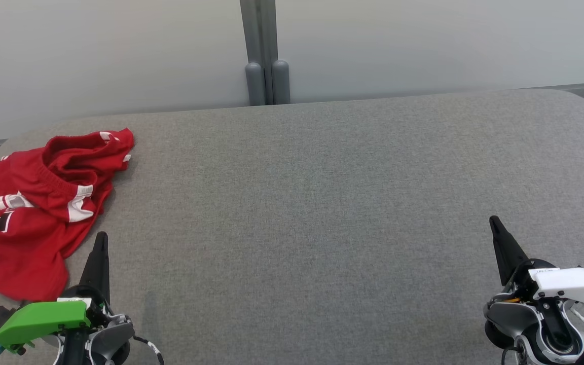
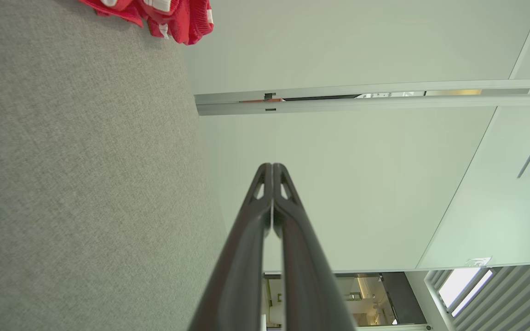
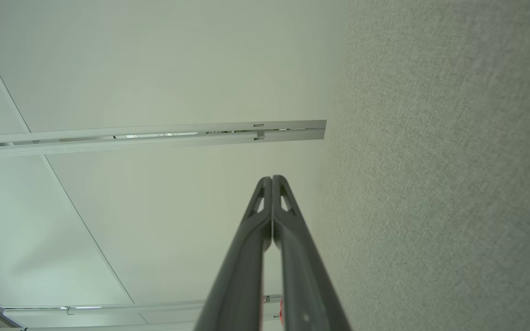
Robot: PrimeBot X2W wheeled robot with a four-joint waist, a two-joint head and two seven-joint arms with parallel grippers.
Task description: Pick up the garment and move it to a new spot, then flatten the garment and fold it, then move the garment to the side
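A crumpled red garment [image 1: 33, 208] with white trim lies at the left end of the grey table [image 1: 322, 203], partly over the table's left edge. Its far corner peeks into the left wrist view as red garment cloth [image 2: 168, 16] at the top. My left gripper [image 1: 102, 237] is at the lower left, shut and empty, its tips just right of the garment's near hem. At the lower right stands my right gripper [image 1: 494, 221], shut with nothing in it. Both wrist views show the fingers pressed together: left gripper [image 2: 272, 166], right gripper [image 3: 272, 178].
A pale partition wall [image 1: 424, 45] with a grey post [image 1: 266, 76] runs behind the table. The table's corners are rounded, and the grey cloth surface stretches wide between the two grippers.
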